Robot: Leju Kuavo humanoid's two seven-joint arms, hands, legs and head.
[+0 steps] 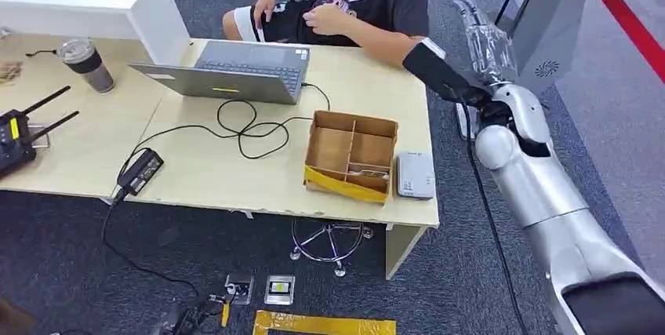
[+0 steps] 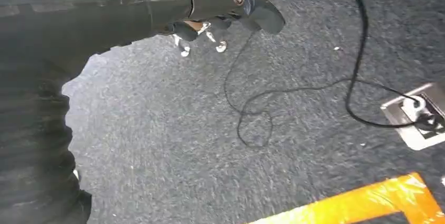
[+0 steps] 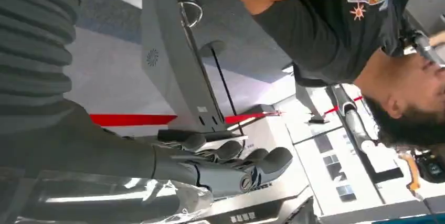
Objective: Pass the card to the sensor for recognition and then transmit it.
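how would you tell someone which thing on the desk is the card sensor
Start at the light wooden desk and go to its front right corner, on the robot's right. Next to the open cardboard box with dividers lies the sensor, a small flat white device. It is the one white item there, outside the box.

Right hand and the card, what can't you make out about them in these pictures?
- Card: a flat pale edge lies under the right hand's fingers in the right wrist view; the fingers hide whether it is the card.
- Head view: the raised right hand sits under clear wrapping, open, but whether it holds anything is unreadable.
- Cardboard box: pale cards in the near compartment are too small to identify.
- Left hand: blurred, cut by the edge.
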